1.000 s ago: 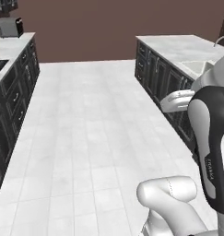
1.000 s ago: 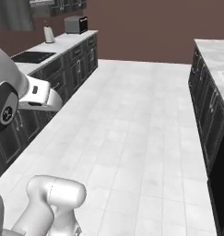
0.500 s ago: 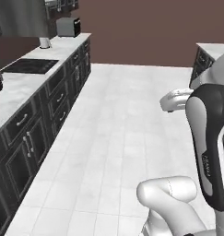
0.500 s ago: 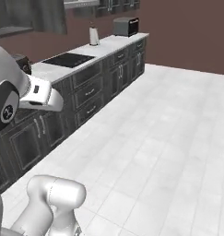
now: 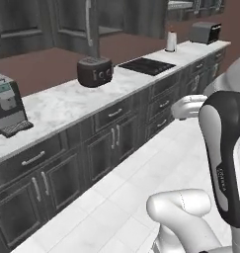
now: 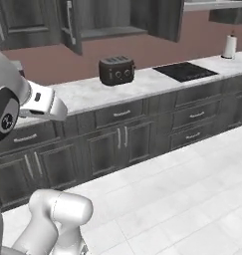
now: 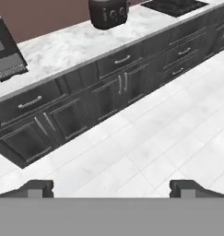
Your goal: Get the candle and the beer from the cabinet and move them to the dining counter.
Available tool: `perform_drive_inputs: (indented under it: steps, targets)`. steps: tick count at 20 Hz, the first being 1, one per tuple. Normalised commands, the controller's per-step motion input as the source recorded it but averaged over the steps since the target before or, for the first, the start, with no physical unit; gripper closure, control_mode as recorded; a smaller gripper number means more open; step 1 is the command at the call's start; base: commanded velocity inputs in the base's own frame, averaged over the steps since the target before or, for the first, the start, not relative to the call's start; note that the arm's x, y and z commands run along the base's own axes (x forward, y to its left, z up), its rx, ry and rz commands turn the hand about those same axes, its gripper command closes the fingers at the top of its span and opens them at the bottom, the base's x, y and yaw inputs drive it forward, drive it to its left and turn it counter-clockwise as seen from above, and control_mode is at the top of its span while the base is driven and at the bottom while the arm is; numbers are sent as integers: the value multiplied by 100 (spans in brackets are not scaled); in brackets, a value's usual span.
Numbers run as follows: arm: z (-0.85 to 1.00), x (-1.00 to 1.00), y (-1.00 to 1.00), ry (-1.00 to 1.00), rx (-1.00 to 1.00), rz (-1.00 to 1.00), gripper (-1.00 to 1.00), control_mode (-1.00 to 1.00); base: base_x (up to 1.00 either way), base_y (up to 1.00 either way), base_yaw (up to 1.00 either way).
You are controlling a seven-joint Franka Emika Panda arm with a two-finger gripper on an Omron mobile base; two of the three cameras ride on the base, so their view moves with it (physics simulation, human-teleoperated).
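Pincer (image 7: 111,186) jaws stand wide apart and hold nothing, the two dark fingertips (image 7: 37,186) rising at 6 o'clock of the hand view above pale floor tiles (image 7: 145,138). Beyond them runs the marble wall desk (image 5: 72,101) on its dark drawer units (image 6: 122,139). On that desk a dark toaster (image 6: 116,70) sits near the middle, a coffee machine (image 5: 8,108) at 9 o'clock in the left base view, a black cooktop (image 6: 186,71) toward 2 o'clock in the right base view, and a white paper-towel roll (image 6: 230,46) beyond it. Above, at 12 o'clock, hangs the cabinet (image 6: 67,22), dark grey with a long silver handle (image 5: 87,16); what stands inside it cannot be made out.
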Motion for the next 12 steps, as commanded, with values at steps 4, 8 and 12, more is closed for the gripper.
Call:
perform_drive_inputs:
  steps: [4,8,12]
  targets:
    - [0,0,0,0,0,0,-100,100,58,-40,81]
    - [0,0,0,0,0,0,-100,100,64,-67,68]
    - [0,0,0,0,0,0,-100,100,87,-67,61]
